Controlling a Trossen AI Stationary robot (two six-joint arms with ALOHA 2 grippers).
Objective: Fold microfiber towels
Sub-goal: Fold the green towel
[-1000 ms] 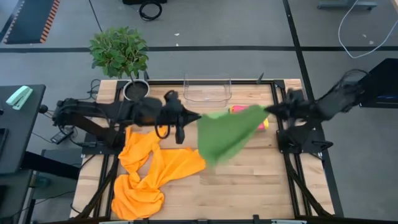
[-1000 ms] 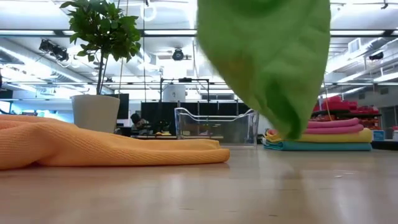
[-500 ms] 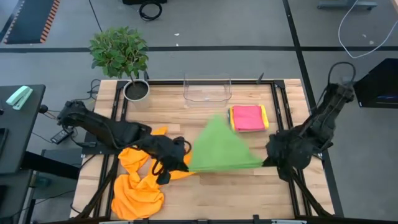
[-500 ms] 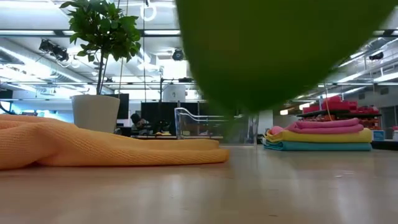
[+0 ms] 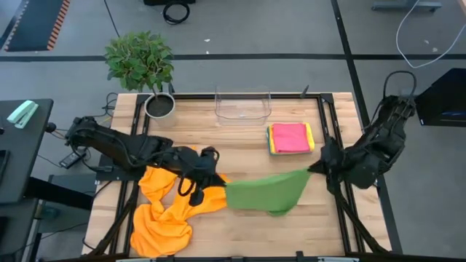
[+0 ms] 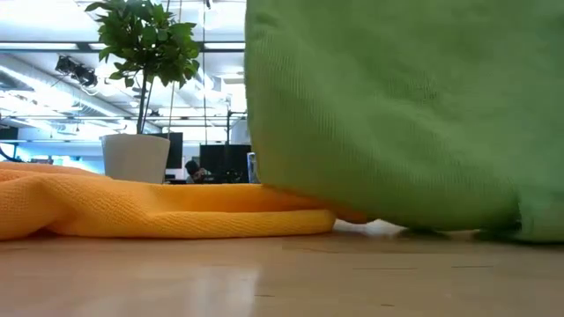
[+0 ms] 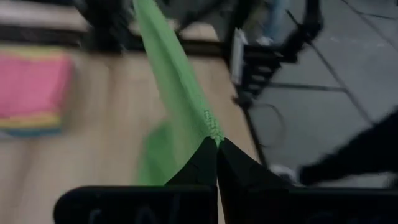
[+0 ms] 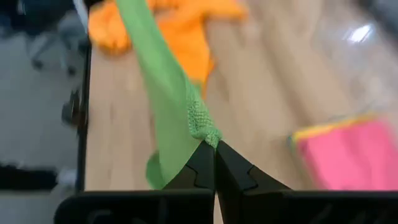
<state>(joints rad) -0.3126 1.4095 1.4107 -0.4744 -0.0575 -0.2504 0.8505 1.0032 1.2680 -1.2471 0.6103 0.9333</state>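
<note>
A green microfiber towel is stretched between my two grippers over the middle of the table. My left gripper is shut on its left upper corner and my right gripper on its right upper corner. The towel's lower edge reaches the tabletop. Orange towels lie crumpled at the near left, partly under my left arm. A folded stack with a pink towel on top sits at the far right. My left gripper pinches a corner of the green towel between its two fingertips, coming from the table's left and slanting down. The top edge runs taut away from it, and the cloth hangs below. My right gripper pinches the opposite corner, bunched at its fingertips, coming from the table's right and slanting down. The towel stretches away toward my left gripper and hangs below the hold.
A clear plastic bin stands at the far edge in the middle. A potted plant stands at the far left corner. Bare wood lies along the near edge, right of the orange towels.
Both grippers have carried the green towel from the far half of the table toward the near edge and down, tipping further downward. The towel's free part has billowed up and swung through. It now hangs lower, with its bottom edge down at the tabletop.
</note>
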